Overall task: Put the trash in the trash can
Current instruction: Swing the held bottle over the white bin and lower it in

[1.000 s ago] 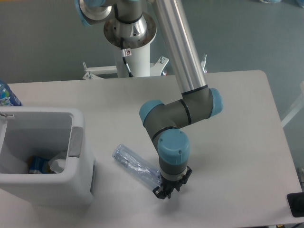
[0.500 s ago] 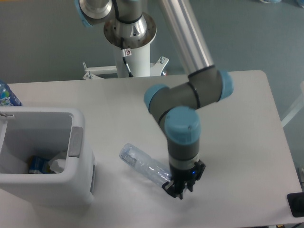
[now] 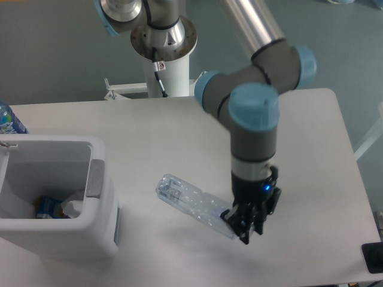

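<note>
Tool [image 3: 245, 230] clamped on one end of the crushed bottle [image 3: 194, 205], lifted off the tabletop [image 3: 299, 149], right of the trash can [image 3: 99, 179]. Risk: the end-only grip lets the slick bottle pivot or slip out.

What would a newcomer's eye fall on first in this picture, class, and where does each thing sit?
First the grey and blue robot arm reaching down mid-table, its gripper shut on one end of a crushed clear plastic bottle. Then the white trash can at the left edge, with scraps inside.
</note>
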Motion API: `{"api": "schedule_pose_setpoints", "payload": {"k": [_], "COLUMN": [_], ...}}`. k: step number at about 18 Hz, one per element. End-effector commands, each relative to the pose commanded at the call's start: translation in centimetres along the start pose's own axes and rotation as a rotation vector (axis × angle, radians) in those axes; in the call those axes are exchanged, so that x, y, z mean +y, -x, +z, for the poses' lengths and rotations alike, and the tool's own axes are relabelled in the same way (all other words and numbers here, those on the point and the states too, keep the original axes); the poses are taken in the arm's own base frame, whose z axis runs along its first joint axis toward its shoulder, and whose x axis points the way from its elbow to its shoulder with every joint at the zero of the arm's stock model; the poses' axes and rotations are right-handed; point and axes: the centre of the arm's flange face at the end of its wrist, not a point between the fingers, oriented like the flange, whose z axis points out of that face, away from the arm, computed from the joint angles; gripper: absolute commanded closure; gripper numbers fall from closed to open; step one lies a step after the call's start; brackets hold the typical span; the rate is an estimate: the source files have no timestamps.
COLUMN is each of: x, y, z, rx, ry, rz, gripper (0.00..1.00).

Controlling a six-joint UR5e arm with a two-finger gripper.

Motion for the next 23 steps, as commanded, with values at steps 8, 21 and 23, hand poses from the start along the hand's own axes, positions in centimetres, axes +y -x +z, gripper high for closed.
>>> {"api": "schedule_pose_setpoints", "payload": {"k": [8, 21, 23], "x": [-2.8, 4.2, 5.2], "y": [-2.4, -15.5, -16.9], "z": [-9.1, -9.6, -9.1], "rx": [0.174, 0.304, 0.318], "ry": [-0.135, -0.061, -0.043], "rz": [0.042, 0.197, 0.213], "gripper": [0.91, 0.91, 0.91]}}
